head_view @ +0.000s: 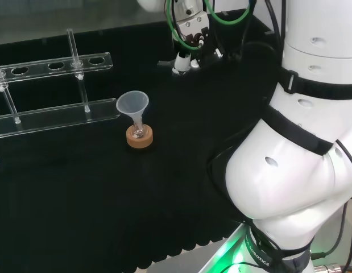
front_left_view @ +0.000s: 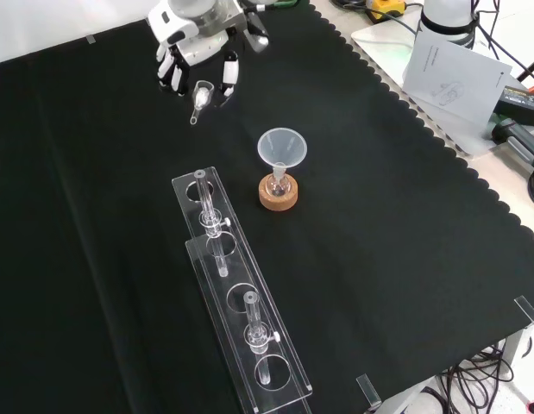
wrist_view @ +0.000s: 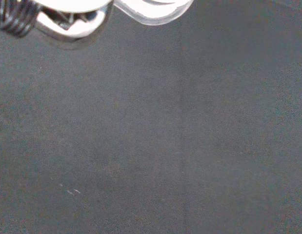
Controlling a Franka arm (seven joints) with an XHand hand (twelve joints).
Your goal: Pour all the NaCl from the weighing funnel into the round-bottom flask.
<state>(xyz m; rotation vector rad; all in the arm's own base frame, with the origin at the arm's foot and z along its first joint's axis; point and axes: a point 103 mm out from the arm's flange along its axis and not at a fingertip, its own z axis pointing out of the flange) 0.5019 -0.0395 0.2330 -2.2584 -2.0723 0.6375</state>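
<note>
A small round-bottom flask (front_left_view: 279, 183) stands on a cork ring (front_left_view: 278, 197) near the middle of the cloth, with a clear plastic funnel (front_left_view: 282, 147) in its neck. In the head view the same flask (head_view: 139, 132) and funnel (head_view: 132, 103) stand left of the arm. The clear weighing funnel (front_left_view: 200, 93) is in the air over the far side of the cloth, stem toward the camera. The hand (front_left_view: 196, 41) holds it between its fingers (front_left_view: 172, 74). The hand (head_view: 187, 31) is at the top of the head view. I cannot see any salt.
A clear two-tier rack (front_left_view: 241, 302) with test tubes runs toward the front edge, left of the flask; the rack (head_view: 50, 91) is also at the left of the head view. Papers (front_left_view: 456, 73) and cables lie beyond the cloth's scalloped edge. The arm's white links (head_view: 301, 142) stand at right.
</note>
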